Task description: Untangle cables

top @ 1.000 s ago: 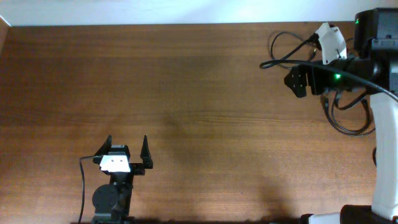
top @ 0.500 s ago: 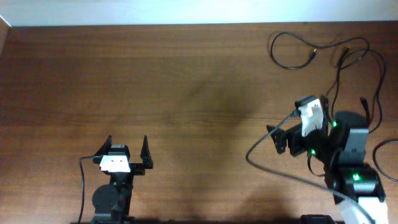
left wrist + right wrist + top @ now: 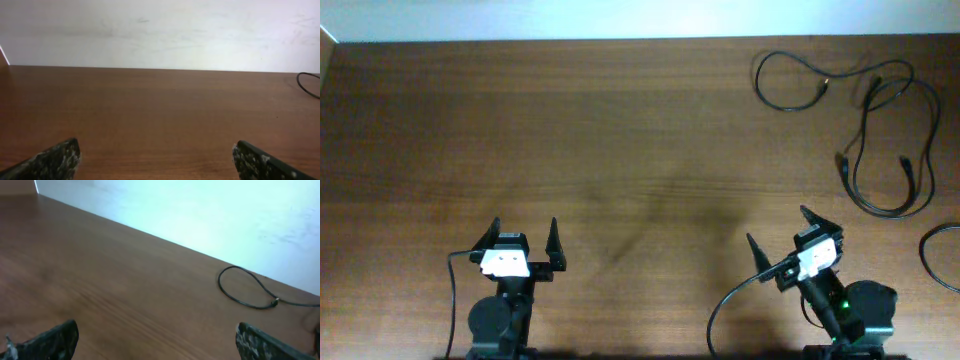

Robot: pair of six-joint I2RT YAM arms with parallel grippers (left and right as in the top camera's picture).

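Right arm has pulled back from the far corner. Right gripper (image 3: 780,228) spread wide, holding nothing. Left gripper (image 3: 525,225) equally wide, empty. Cables (image 3: 758,72) lie on table (image 3: 620,120), ahead of right gripper, well apart from it.

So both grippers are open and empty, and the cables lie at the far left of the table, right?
No. The cables lie at the far right of the table, not the left, as the overhead view shows. The left gripper and right gripper are open and empty.
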